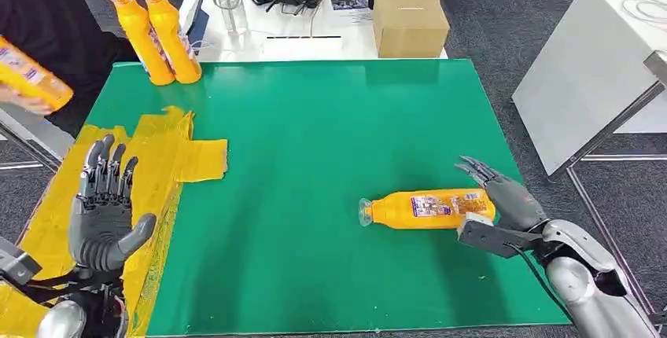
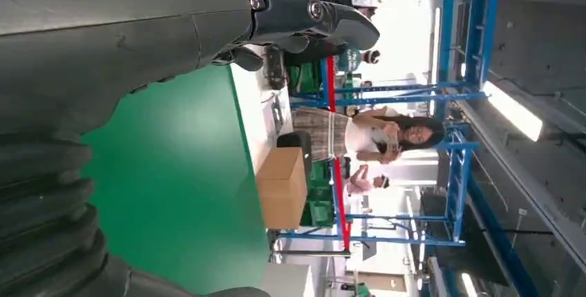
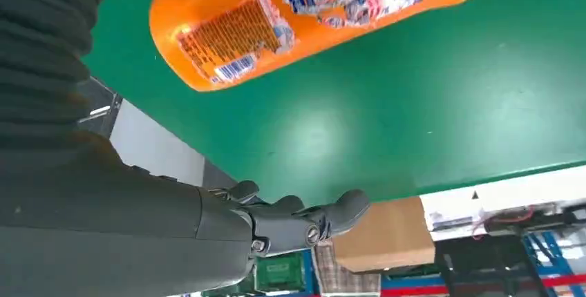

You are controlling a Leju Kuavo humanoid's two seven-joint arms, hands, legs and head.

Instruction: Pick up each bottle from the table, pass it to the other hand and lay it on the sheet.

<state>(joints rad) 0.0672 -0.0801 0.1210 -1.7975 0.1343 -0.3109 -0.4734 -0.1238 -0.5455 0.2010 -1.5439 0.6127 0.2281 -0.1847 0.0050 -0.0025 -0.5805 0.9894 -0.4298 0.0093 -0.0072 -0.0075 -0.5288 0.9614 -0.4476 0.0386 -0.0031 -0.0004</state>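
Lying on its side on the green-topped counter (image 1: 315,157), an orange plastic bottle with a printed label (image 1: 429,208), clear cap end turned toward the crumpled yellow sheet (image 1: 169,161) and base toward the right hand (image 1: 503,196). Just beside that bottle's base, the right hand, fingers spread apart and holding nothing (in the right wrist view the fingers (image 3: 304,217) stand clear of the bottle (image 3: 311,14), with bare green between them). Spread along the counter's left edge, the yellow sheet, well apart from the lying bottle. Raised over that sheet, the left hand (image 1: 102,212), palm up and fingers extended apart, holding nothing. Standing upright together at the counter's far left corner, beyond the sheet, two more orange plastic bottles with clear caps (image 1: 161,35), tilted slightly and touching each other. Off the counter's left edge, a person in dark clothing (image 1: 47,16) holding a further orange bottle (image 1: 31,75) in one hand. Behind the counter's far edge, a white table (image 1: 299,43) carrying a brown cardboard box (image 1: 409,23), a clear glass jar (image 1: 230,4) and some dark devices.
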